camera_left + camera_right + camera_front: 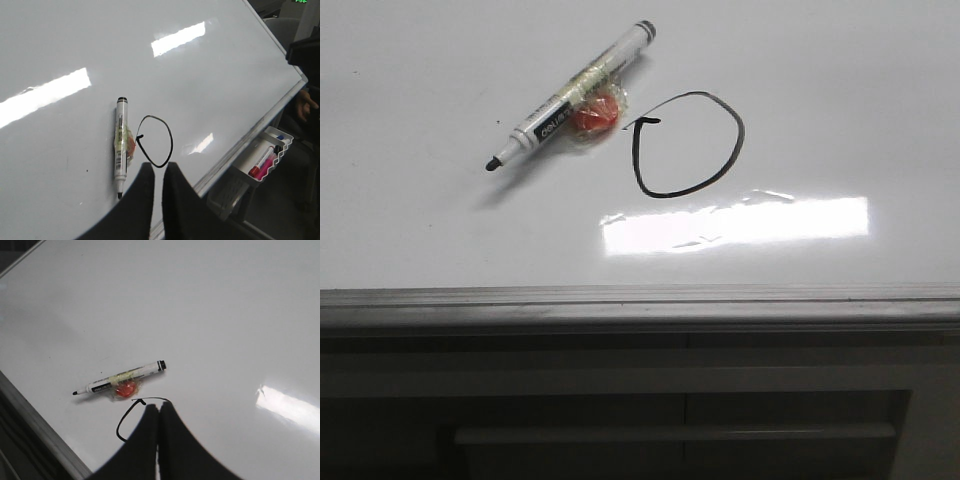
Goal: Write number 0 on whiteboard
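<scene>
The whiteboard [840, 80] lies flat and glossy, with a bright light reflection. The number 0 [688, 145], a thin black lopsided loop with a small hook at its upper left, is drawn near the board's front edge. An uncapped black marker [570, 98] with an orange lump [595, 112] taped to it lies on the board just left of the loop. My left gripper [159, 165] hovers above the board near the loop [155, 141] and the marker [121, 145], its jaws a narrow gap apart and empty. My right gripper [159, 406] is shut and empty, covering part of the loop [126, 417], the marker [120, 377] beyond. Neither gripper shows in the front view.
The board's grey metal edge rail [640, 300] runs along the front, with a dark frame below it. A white tray [265, 160] holding red and pink markers hangs off the board's edge in the left wrist view.
</scene>
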`<state>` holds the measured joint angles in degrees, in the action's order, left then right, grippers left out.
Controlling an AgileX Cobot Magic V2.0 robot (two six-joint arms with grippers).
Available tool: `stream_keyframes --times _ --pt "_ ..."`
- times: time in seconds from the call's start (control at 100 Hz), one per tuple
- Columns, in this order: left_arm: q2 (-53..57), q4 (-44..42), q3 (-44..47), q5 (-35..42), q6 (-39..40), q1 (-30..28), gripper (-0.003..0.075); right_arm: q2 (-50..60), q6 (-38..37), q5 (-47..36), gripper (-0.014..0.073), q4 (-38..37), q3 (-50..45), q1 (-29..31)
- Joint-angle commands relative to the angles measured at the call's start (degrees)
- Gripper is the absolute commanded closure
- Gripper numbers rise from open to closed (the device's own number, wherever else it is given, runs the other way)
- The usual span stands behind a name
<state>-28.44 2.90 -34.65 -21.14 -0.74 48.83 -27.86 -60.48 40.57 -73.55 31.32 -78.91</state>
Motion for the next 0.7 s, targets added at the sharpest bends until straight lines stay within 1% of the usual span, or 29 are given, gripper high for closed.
stream_keyframes --times 0.0,0.18,0.69 --pt "4.5 -1.0 1.5 3.0 0.0 0.5 0.0740 -0.1 -5.8 -1.4 0.0662 -6.7 -0.4 0.0" --pt "9.8 -0.9 5.6 2.5 0.0 0.5 0.0740 -0.1 -5.9 -1.9 0.0662 -6.3 -1.3 0.0" --pt "10.0 -0.9 8.3 2.5 0.0 0.5 0.0740 -0.1 -5.9 -1.9 0.0662 -6.3 -1.3 0.0"
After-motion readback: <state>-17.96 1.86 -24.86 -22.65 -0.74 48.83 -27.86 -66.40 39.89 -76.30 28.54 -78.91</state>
